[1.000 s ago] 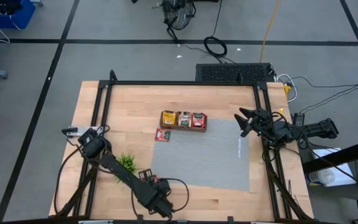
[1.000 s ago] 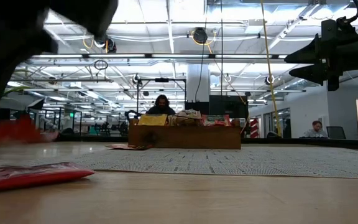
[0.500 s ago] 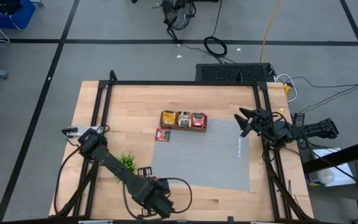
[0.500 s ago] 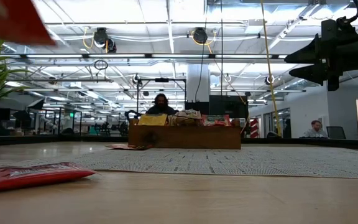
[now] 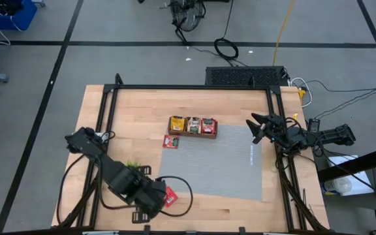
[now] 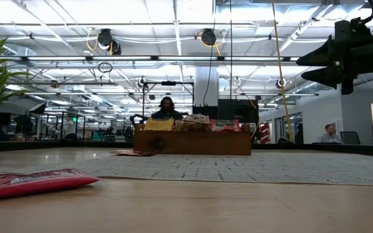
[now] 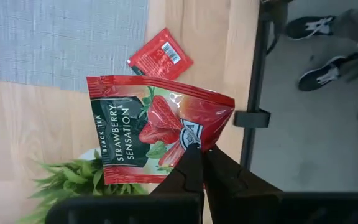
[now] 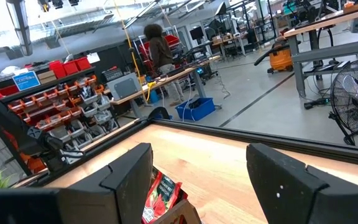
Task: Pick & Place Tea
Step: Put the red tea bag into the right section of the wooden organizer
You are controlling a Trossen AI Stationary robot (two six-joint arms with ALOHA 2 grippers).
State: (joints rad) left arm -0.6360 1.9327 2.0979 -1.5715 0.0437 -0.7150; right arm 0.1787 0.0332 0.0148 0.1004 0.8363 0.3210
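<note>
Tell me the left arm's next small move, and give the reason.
Probably carry it toward the wooden tray: the left gripper is shut on a strawberry tea packet, lifted over the table's near edge beside the plant, far from the tray.

Red strawberry black-tea packet (image 7: 157,134): flat glossy square, label readable, tilted, pinched at one corner, off the table, centre of left wrist view.

Second red tea packet (image 7: 160,54) flat on the wood at the grey mat's edge, upper centre there.

High view: red packet (image 5: 170,141) flat at mat's upper-left corner; yellow, brown, red packets (image 5: 192,125) upright, side by side, just above.
</note>
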